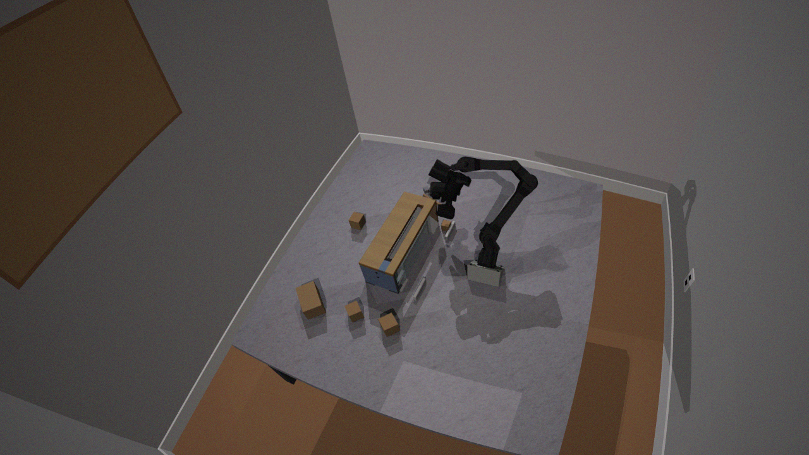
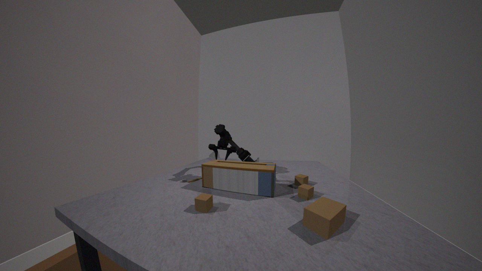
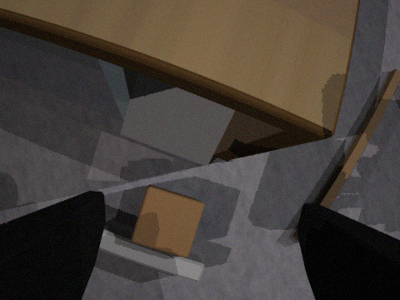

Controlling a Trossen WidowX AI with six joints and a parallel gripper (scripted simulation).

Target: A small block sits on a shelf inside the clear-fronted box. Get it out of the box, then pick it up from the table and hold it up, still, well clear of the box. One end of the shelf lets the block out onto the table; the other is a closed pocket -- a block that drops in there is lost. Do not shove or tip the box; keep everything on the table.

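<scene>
My jaws stand parted, nothing between them. The small orange-tan cube (image 1: 445, 224) (image 3: 169, 221) lies on the grey table (image 1: 480, 362) (image 2: 202, 242) (image 3: 233, 287), outside the clear-fronted wooden box (image 1: 390, 226) (image 2: 235, 180) (image 3: 250, 54), against or just beside a pale bar (image 1: 450, 229) (image 3: 167, 259). Judged light, rigid; grip opposite side faces, avoiding the bar.

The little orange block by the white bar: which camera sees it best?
The wrist view does: the orange block looks big there, between the gripper's open fingers in the picture, beside the white bar. The top view shows it tiny, near the box's end. The exterior view doesn't show it.
</scene>
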